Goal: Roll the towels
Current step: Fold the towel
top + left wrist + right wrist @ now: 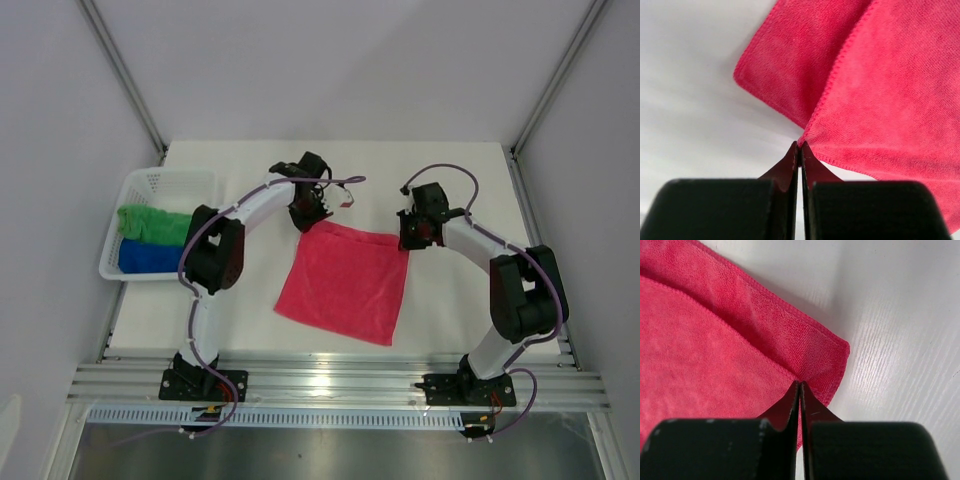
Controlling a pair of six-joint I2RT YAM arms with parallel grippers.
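The pink-red towel point(345, 280) lies in the middle of the white surface point(455, 180), between the two arms. The left claw point(800, 145) is clenched on the towel's far left corner, and the right claw point(799, 384) is clenched on its far right corner. At the left edge, a green towel point(152, 222) and a blue towel point(150, 255) lie rolled in a white mesh basket point(165, 178).
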